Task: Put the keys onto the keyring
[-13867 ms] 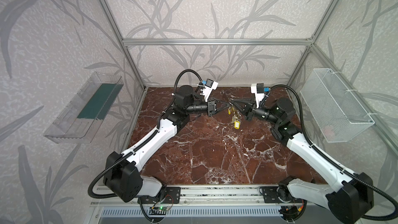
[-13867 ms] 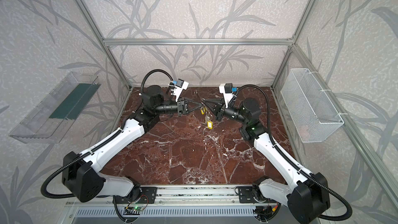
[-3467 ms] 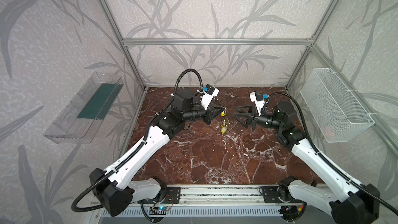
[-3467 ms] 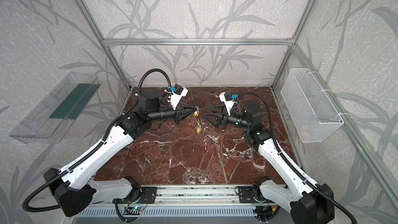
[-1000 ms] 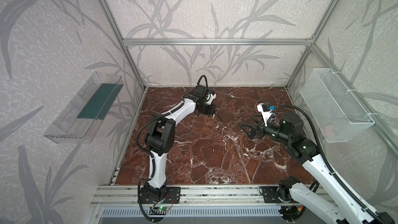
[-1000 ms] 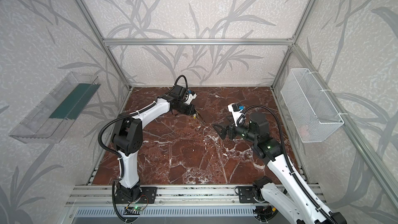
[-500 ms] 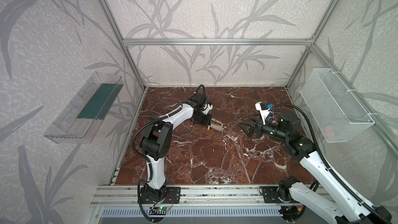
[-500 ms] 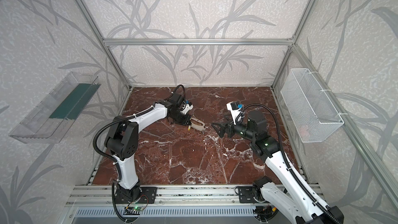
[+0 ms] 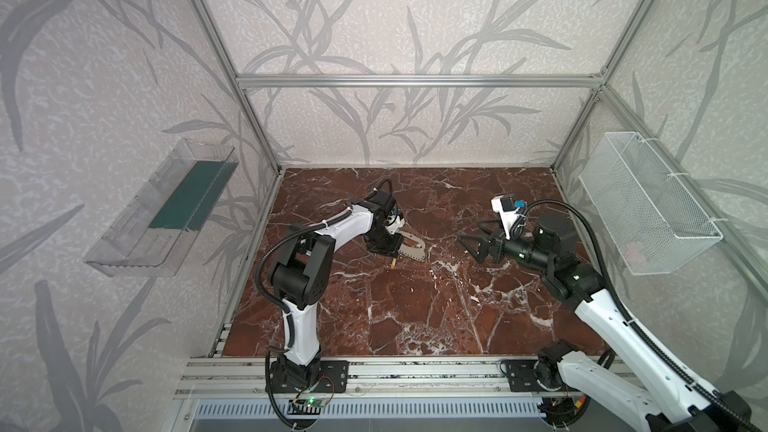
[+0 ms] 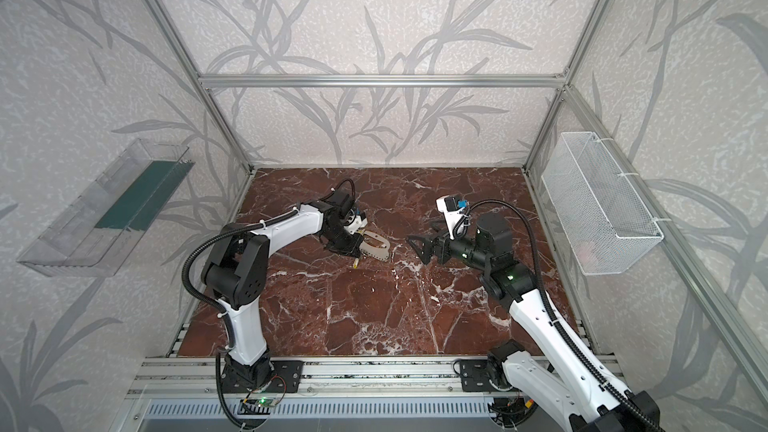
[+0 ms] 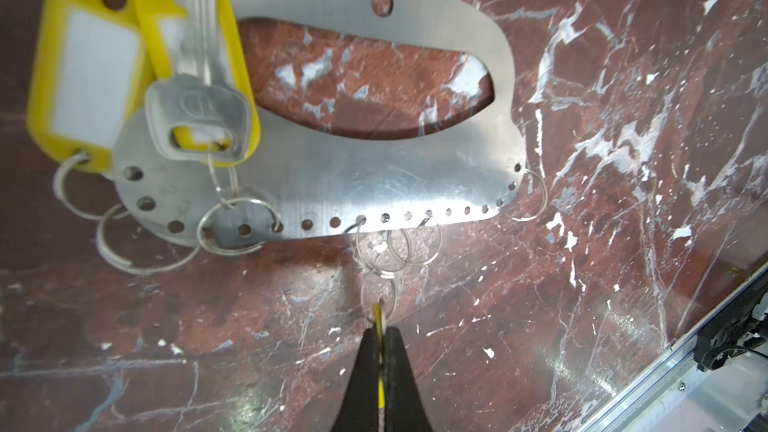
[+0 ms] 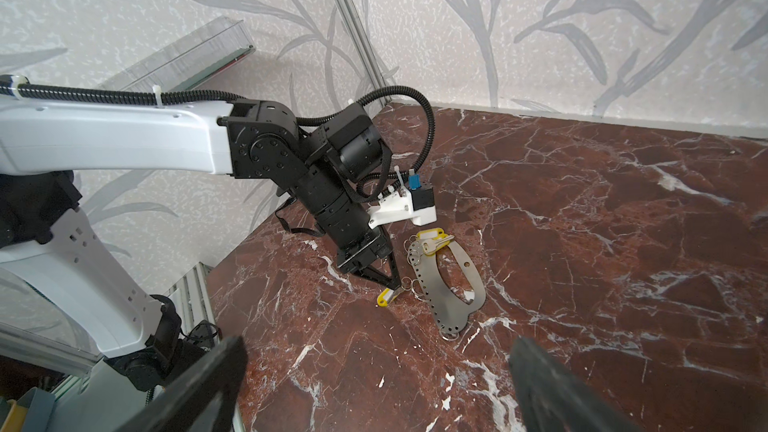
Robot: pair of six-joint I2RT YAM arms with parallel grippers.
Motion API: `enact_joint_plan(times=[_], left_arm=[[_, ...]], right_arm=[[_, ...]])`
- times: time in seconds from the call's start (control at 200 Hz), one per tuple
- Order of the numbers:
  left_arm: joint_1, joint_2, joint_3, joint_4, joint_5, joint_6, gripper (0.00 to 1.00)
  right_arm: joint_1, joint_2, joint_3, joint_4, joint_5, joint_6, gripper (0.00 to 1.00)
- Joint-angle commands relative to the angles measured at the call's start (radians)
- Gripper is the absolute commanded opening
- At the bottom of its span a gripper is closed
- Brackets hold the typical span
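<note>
Keyring [image 9: 412, 248], a flat brushed-metal half-oval, lies on the marble bench [image 9: 415, 317] near the middle in both top views. The left gripper [image 9: 392, 258] sits just beside it, and the right gripper [image 9: 468, 238] gapes empty, well apart.

Left wrist view: jaws pinched shut on a thin yellow key [image 11: 379, 312] tag, chained by wire rings [image 11: 384, 251] to the holed straight edge.

Right wrist view: the plate's long axis runs roughly towards the wide-spread right fingers [image 12: 199, 388].

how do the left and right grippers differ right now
The left gripper is shut on a yellow key tag; the right gripper is open and empty. The left gripper is down at the holed edge of the keyring; the right gripper hangs clear of it. Both are black and taper to points.
</note>
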Motion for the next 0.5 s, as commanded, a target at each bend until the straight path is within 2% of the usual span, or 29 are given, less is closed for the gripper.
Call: enact_joint_plan(times=[0.0,0.23,0.36,0.495], left_arm=[[-0.001,-0.008,-0.026,-0.034,0.001,-0.002,0.05],[0.0,-0.087,-0.089,-0.03,-0.034,-0.022,0.34],[0.007,-0.161,-0.113,-0.036,-0.073,-0.034,0.39],[0.034,-0.3,-0.15,0.007,-0.172,-0.085,0.42]], right_arm=[[-0.001,0.007,-0.008,0.037,-0.015,0.011,0.99],[-0.002,0.013,-0.011,0.041,0.02,-0.001,0.99],[-0.001,0.008,-0.026,0.048,0.085,-0.011,0.99],[-0.001,-0.005,-0.046,0.032,0.232,-0.041,0.99]])
